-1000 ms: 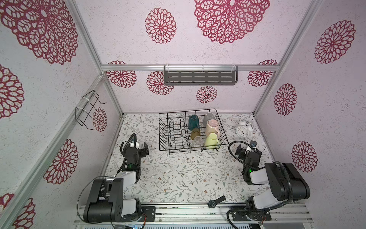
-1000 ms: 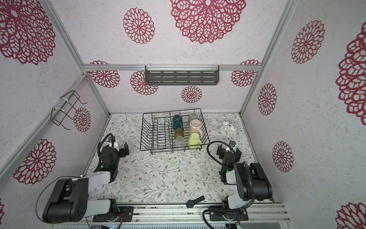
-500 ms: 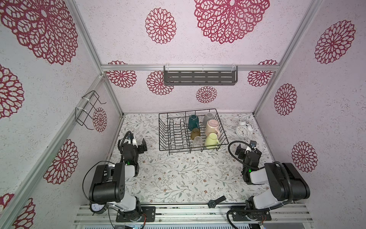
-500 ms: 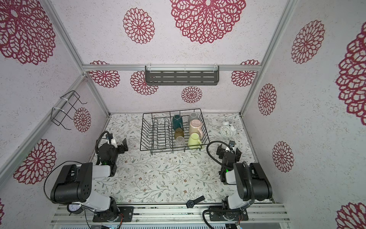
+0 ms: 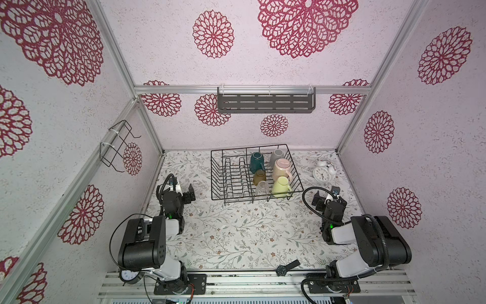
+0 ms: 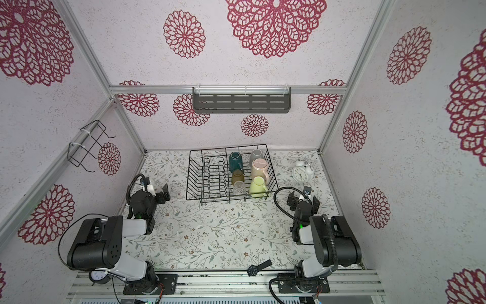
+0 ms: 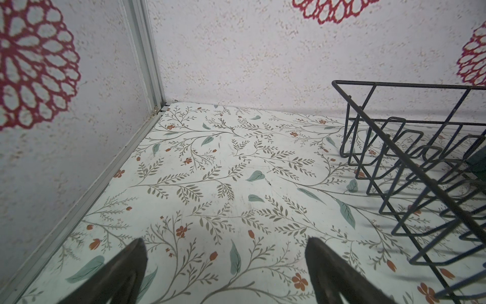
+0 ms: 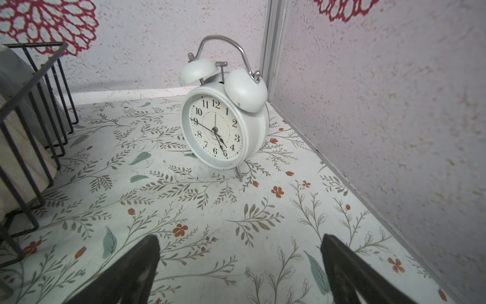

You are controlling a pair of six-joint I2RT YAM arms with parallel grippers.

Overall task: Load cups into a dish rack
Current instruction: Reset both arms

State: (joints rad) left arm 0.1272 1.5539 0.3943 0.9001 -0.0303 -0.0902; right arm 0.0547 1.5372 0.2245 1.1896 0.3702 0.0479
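Left wrist view shows my left gripper (image 7: 225, 244) with its two dark fingers wide apart, and only the flowery table (image 7: 210, 171) shows between them, so it holds nothing. It hangs low over the table, just beside the left end of the dish rack (image 7: 410, 163). Right wrist view shows my right gripper (image 8: 239, 239) wide apart too, with nothing in it. It points at a white alarm clock (image 8: 221, 129) that stands upright on the table near the back right corner. In both top views the black wire dish rack sits on the table near the back wall, between my two arms. All six cups (image 5: 271, 171) are inside it, in its right part, next to the rows of upright wires. At the back are the dark teal mug (image 5: 257, 162) and the grey mug (image 5: 276, 155). The pink mug (image 5: 281, 168) is in the middle, with the amber tumbler (image 5: 259, 177) beside it. Nearest to me are the clear glass (image 5: 262, 187) and the light green mug (image 5: 281, 186). Both my grippers are apart from the rack and touch no cup.
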